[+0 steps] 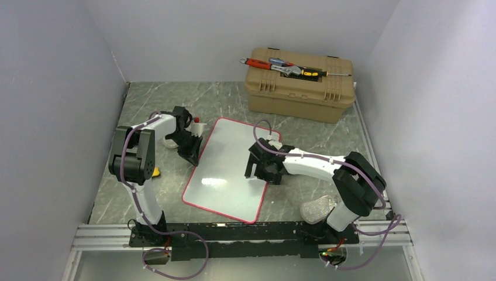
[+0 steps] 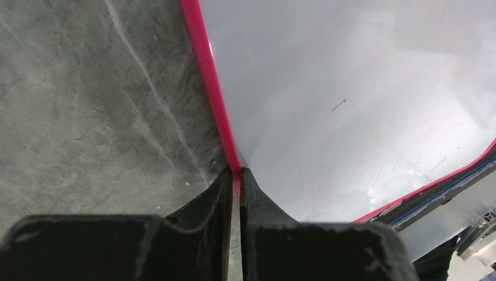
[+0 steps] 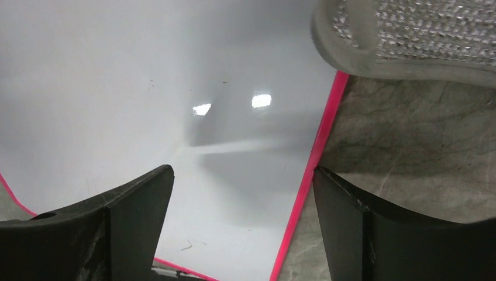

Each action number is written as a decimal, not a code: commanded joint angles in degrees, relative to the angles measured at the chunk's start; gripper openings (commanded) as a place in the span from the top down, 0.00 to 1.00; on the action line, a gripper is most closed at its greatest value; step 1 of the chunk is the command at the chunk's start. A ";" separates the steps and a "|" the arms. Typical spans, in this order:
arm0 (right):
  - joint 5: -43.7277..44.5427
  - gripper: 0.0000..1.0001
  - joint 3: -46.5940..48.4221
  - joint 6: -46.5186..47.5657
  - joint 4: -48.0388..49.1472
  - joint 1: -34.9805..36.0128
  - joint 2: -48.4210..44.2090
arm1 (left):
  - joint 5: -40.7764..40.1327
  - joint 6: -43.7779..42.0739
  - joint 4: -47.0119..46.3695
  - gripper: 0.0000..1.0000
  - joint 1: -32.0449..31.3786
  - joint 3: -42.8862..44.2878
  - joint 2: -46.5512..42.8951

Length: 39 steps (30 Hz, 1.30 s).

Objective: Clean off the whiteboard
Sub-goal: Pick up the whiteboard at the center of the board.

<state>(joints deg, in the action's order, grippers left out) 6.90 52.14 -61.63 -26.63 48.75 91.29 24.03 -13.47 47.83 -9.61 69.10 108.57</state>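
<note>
One whiteboard (image 1: 228, 175), one tan toolbox (image 1: 298, 96), one glittery grey pad (image 1: 317, 209). The tools (image 1: 289, 69) atop the toolbox are too small to count.

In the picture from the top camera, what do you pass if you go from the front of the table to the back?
Black bar holding the arms → whiteboard → tan toolbox, right at the back.

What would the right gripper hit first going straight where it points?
Likely the whiteboard, close to its red rim, which the right gripper straddles, jaws open; depth is unclear from the wrist view.
</note>
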 commanded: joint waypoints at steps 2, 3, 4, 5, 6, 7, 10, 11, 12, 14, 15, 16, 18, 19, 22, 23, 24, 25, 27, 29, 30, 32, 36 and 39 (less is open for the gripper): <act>-12.15 0.11 11.91 -2.63 18.74 2.82 -2.71 | 5.72 -1.00 -1.84 0.89 -2.00 -3.39 2.29; -12.51 0.11 11.84 -2.82 19.58 2.88 -3.18 | 5.42 -1.10 -1.78 0.89 -2.00 -3.44 2.28; -12.74 0.11 11.82 -2.90 20.26 2.85 -3.68 | 5.34 -1.11 -1.74 0.89 -1.92 -3.45 2.26; -12.81 0.11 11.96 -2.88 20.41 2.84 -4.06 | 5.44 -1.18 -1.73 0.90 -1.77 -3.45 2.31; -12.71 0.11 12.23 -2.73 20.17 2.88 -4.35 | 5.50 -1.27 -1.74 0.90 -1.66 -3.37 2.38; -12.60 0.11 12.10 -2.78 20.43 2.84 -4.67 | 5.62 -1.40 -1.59 0.90 -1.65 -3.28 2.63; -11.82 0.12 12.93 -2.28 19.57 2.84 -6.14 | 6.74 -1.26 -1.04 0.91 -1.64 -2.66 2.88; -11.60 0.12 13.09 -2.19 19.36 2.84 -6.70 | 7.14 -1.14 -0.92 0.91 -1.64 -2.58 2.87; -11.78 0.12 12.93 -2.33 19.92 2.84 -7.30 | 7.32 -1.07 -0.95 0.92 -1.64 -2.49 2.77; -12.03 0.12 13.55 -2.22 19.31 2.84 -7.74 | 7.68 -1.03 -1.18 0.93 -1.64 -2.85 2.48; -12.26 0.12 14.17 -2.07 18.89 2.98 -7.83 | 7.65 -1.03 -1.32 0.93 -1.64 -3.01 2.36; -12.41 0.12 14.35 -2.01 18.91 3.13 -7.92 | 7.76 -1.07 -1.29 0.93 -1.64 -2.93 2.39; -12.04 0.12 14.56 -2.01 18.61 3.59 -7.88 | 8.05 -1.13 -1.05 0.93 -1.64 -2.78 2.37; -12.36 0.12 14.32 -2.31 19.21 3.63 -7.85 | 8.05 -1.24 -0.96 0.93 -1.64 -2.70 2.33; -12.44 0.13 15.13 -2.44 19.30 4.09 -7.56 | 8.58 -1.53 -0.68 0.94 -1.64 -2.66 1.82; -12.17 0.13 15.45 -2.26 19.12 4.34 -7.79 | 8.76 -1.62 -0.50 0.94 -1.64 -2.62 1.67; -11.86 0.13 15.67 -2.19 18.59 4.41 -8.02 | 9.23 -1.75 -0.40 0.94 -1.64 -2.49 1.64; -11.28 0.13 15.71 -2.03 17.77 4.42 -8.41 | 9.85 -1.88 -0.20 0.94 -1.72 -2.32 1.76; -10.51 0.13 14.49 -2.33 17.43 4.42 -9.81 | 11.31 -2.20 0.05 0.94 -2.33 -1.78 2.07; -9.87 0.13 12.30 -2.87 17.66 4.42 -11.08 | 11.84 -2.26 0.15 0.95 -3.89 -0.94 2.57; -9.55 0.13 10.91 -3.41 17.97 4.42 -11.68 | 11.82 -2.23 0.09 0.95 -5.23 -0.59 2.87; -9.36 0.13 8.64 -4.52 18.76 4.42 -12.58 | 12.06 -2.13 0.22 0.96 -6.65 -0.08 3.35; -8.86 0.13 7.32 -5.18 18.84 4.42 -13.08 | 12.46 -2.44 0.20 0.96 -7.50 0.08 3.56; -7.93 0.13 6.86 -5.39 17.33 4.29 -14.05 | 13.93 -2.90 1.00 0.96 -8.50 1.16 4.54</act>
<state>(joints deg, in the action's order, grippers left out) 3.38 57.32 -62.00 -35.53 51.53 79.59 20.56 -17.58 50.30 -11.49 71.13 108.71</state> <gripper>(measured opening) 0.877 0.057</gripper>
